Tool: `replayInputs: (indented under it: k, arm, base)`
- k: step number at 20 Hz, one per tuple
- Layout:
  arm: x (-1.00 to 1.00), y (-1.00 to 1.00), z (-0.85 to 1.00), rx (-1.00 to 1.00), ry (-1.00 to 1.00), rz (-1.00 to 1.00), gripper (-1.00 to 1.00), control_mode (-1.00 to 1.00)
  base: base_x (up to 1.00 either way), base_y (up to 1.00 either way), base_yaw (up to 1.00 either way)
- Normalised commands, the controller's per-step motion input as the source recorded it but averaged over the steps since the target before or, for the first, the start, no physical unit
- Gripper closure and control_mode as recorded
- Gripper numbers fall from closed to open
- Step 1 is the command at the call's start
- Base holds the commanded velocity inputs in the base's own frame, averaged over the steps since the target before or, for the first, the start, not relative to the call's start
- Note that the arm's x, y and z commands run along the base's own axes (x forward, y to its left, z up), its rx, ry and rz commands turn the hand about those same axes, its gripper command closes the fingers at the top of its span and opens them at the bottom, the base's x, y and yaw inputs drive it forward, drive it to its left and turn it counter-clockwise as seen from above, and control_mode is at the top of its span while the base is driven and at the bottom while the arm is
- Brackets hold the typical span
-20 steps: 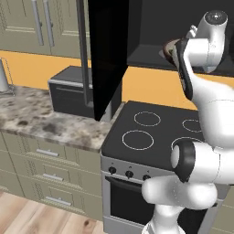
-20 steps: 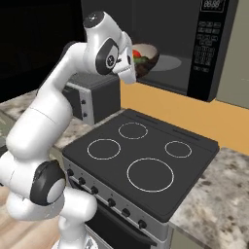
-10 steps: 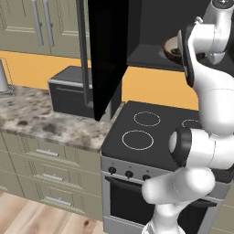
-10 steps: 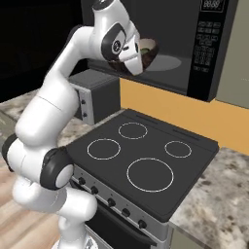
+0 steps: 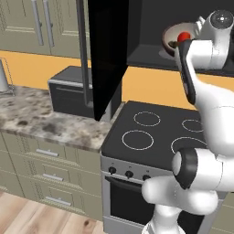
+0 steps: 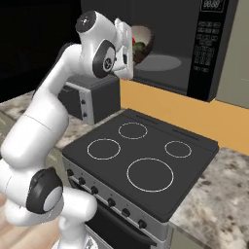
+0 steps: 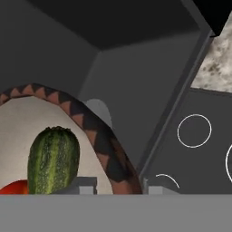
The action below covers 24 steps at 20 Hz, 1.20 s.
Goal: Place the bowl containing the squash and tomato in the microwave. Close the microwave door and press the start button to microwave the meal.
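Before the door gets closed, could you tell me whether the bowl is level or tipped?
Tipped: the bowl shows its pale inside sideways at the microwave mouth, squash and tomato still inside.

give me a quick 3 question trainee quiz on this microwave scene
1. True or false: the tall glossy black microwave door stands open.
2. Multiple choice: which foods lie in the shallow brown-rimmed bowl that the hand carries at the mouth of the wide black microwave? A) a red tomato and a dark green squash B) a carrot and a lemon C) only bread
3. Fill in: below the microwave is a black ____ with four white rings.

Key:
1. True.
2. A: the glossy red tomato and the striped green squash lie in it.
3. Stovetop.
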Motion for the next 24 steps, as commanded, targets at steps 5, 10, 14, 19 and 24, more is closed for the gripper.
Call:
replayInputs:
  k: [5, 10, 14, 19, 24]
  arm:
    - [0.43, -0.04, 0.0, 0.0, 0.07, -0.21, 1.0, -1.0]
    - [0.62, -0.04, 0.03, 0.02, 0.15, -0.17, 1.0, -1.0]
    - [0.54, -0.21, 0.1, 0.13, 0.13, -0.17, 1.0, -1.0]
    - [0.22, -0.27, 0.02, 0.19, 0.13, -0.21, 1.0, -1.0]
    - [0.25, -0.06, -0.2, 0.04, 0.01, -0.14, 1.0, -1.0]
  base:
    - [0.0, 0.0, 0.0]
    - [0.0, 0.0, 0.0]
    - [0.0, 0.0, 0.0]
    - [0.0, 0.0, 0.0]
    - [0.0, 0.0, 0.0]
